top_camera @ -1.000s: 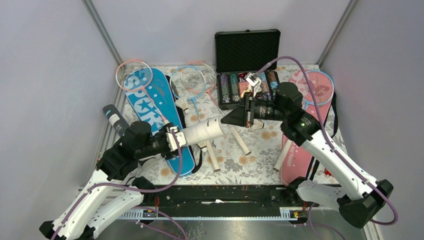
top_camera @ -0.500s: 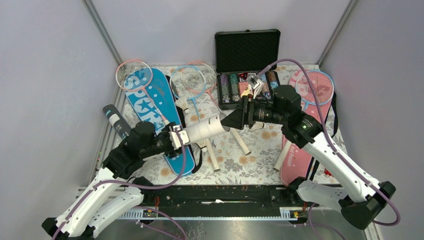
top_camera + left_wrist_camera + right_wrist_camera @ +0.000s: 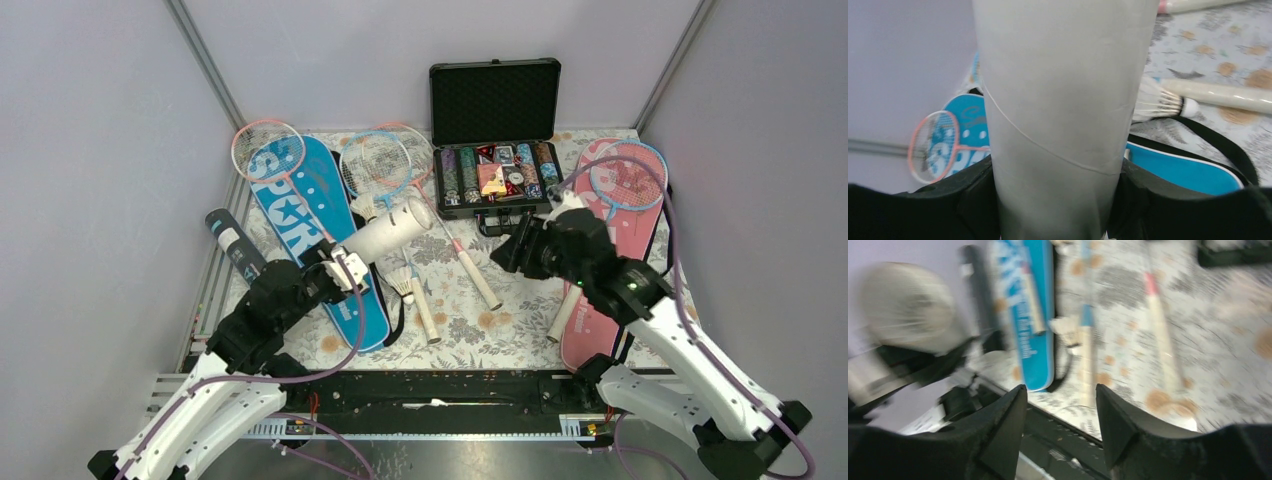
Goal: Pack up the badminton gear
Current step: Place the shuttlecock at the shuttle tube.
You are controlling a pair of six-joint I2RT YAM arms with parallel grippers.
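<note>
White tube, clamped between left jaws

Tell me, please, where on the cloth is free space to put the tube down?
The largest bare patch is the near middle of the cloth, between the white racket handle and the pink cover. It is crowded at the back left, where rackets overlap beside the blue cover, and around the shuttlecock.

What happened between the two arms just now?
The right gripper opened its jaws at the mouth of the long white cardboard tube and drew back rightward, empty. The left gripper, still clamping the tube, swung it toward the far side. The blue racket-shaped cover and open black case stayed put.
</note>
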